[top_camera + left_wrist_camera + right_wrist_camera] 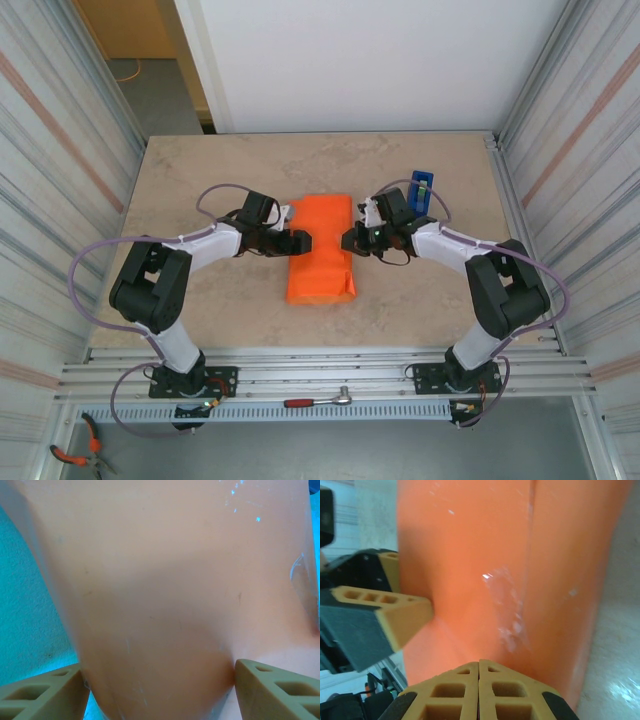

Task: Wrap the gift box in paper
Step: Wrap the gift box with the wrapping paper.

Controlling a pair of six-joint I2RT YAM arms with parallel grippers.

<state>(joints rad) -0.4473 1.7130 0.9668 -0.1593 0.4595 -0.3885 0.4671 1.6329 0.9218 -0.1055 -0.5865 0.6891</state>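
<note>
Plain orange paper [320,250], blue dispenser [422,190]

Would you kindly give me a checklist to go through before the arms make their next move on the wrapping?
1. Paper folded into a long bundle: ok.
2. Gift box centred inside: cannot tell, it is hidden.
3. Left hand open, paper between its fingers: ok.
4. Right hand shut, nothing seen between its fingers: ok.
5. Tape dispenser apart from the paper, beside the right arm: ok.
6. Seam taped down: cannot tell.
</note>
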